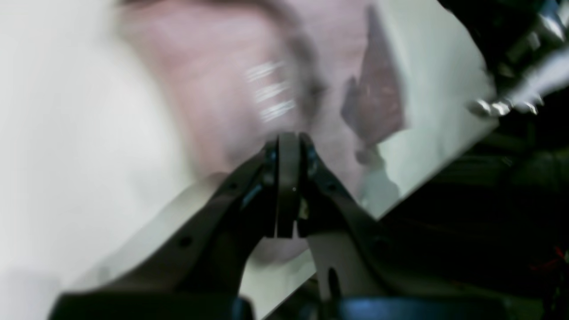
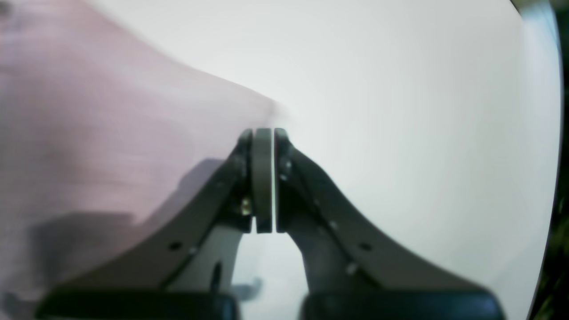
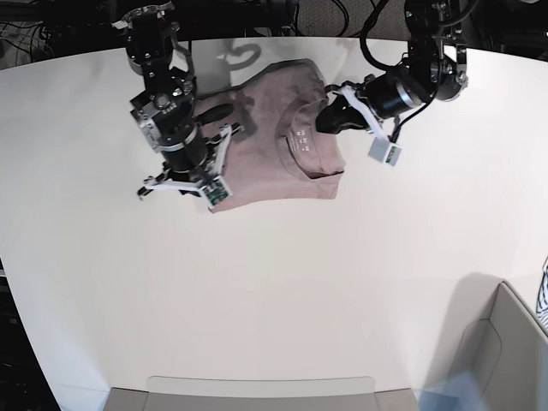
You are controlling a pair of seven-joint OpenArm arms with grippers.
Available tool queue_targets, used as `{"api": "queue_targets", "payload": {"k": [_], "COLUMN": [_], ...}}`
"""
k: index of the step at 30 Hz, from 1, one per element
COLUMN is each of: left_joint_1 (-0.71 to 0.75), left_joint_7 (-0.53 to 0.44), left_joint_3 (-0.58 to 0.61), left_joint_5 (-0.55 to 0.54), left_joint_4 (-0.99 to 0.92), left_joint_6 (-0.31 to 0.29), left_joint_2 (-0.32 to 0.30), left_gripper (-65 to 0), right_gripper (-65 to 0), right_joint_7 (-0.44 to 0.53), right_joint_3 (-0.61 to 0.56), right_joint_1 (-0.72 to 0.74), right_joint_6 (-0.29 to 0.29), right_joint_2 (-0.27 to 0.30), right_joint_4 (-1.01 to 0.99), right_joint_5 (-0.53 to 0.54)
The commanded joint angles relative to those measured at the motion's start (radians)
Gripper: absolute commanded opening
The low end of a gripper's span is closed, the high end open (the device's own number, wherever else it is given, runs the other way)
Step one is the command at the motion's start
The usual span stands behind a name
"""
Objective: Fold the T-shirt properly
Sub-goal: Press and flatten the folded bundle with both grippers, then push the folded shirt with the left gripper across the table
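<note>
On white table (image 3: 282,282), T-shirt (image 3: 265,163) bunched, left end effector (image 1: 289,135) and right end effector (image 2: 263,131) each above its fabric.

T-shirt (image 1: 213,80) motion-blurred — label print (image 1: 271,91) unreadable.

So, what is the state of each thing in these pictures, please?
Dusty pink cotton T-shirt: partly folded, bunched on the white table.
Left gripper: shut, at the shirt's neck area.
Right gripper: shut at the shirt's edge; grip unclear.
</note>
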Motion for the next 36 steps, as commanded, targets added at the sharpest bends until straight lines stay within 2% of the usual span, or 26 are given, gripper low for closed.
{"api": "queue_targets", "payload": {"k": [1, 3, 6, 9, 13, 16, 20, 22, 24, 30, 32, 36], "left_joint_1": [-0.001, -0.002, -0.004, -0.039, -0.067, -0.081, -0.147, -0.162, -0.173, -0.151, -0.128, -0.131], "left_joint_7": [-0.02, -0.042, -0.072, -0.08, -0.066, -0.058, -0.069, -0.071, -0.072, -0.135, -0.15, -0.207], "left_joint_3": [0.039, 0.135, 0.298, 0.462, 0.559, 0.526, 0.313, 0.227, 0.174, 0.171, 0.169, 0.169], "left_joint_5": [0.009, 0.085, 0.22, 0.419, 0.619, 0.701, 0.751, 0.751, 0.747, 0.747, 0.747, 0.747], "left_joint_4": [0.025, 0.045, 0.055, 0.052, -0.014, -0.094, -0.152, -0.13, -0.072, -0.023, -0.02, -0.023], "left_joint_6": [-0.003, -0.003, -0.003, -0.003, -0.003, 0.005, 0.123, 0.171, 0.186, 0.186, 0.185, 0.185], "left_joint_2": [-0.003, -0.003, -0.003, -0.006, -0.003, 0.016, 0.023, 0.025, 0.026, 0.066, 0.094, 0.108], "left_gripper": [-65.0, -65.0, -65.0, -65.0, -65.0, -65.0, -65.0, -65.0, -65.0, -65.0, -65.0, -65.0], "right_gripper": [-65.0, -65.0, -65.0, -65.0, -65.0, -65.0, -65.0, -65.0, -65.0, -65.0, -65.0, -65.0], "right_joint_7": [0.024, -0.026, -0.062, -0.065, -0.065, -0.067, -0.142, -0.145, -0.145, -0.145, -0.145, -0.145], "right_joint_3": [0.018, 0.032, 0.035, 0.035, 0.029, -0.013, -0.189, -0.241, -0.237, -0.085, -0.009, 0.119], "right_joint_1": [0.024, 0.047, 0.081, 0.107, 0.101, 0.056, -0.039, -0.073, -0.099, -0.099, -0.099, -0.123], "right_joint_6": [-0.002, 0.01, 0.101, 0.188, 0.203, 0.205, 0.21, 0.216, 0.216, 0.216, 0.214, 0.214], "right_joint_2": [0.018, 0.072, 0.123, 0.13, 0.132, 0.147, 0.256, 0.284, 0.287, 0.262, 0.241, 0.216], "right_joint_4": [0.017, 0.003, -0.039, -0.079, -0.132, -0.142, -0.056, 0.01, 0.076, 0.119, 0.117, 0.115], "right_joint_5": [0.043, 0.098, 0.172, 0.199, 0.199, 0.199, 0.216, 0.25, 0.316, 0.423, 0.433, 0.433]}}
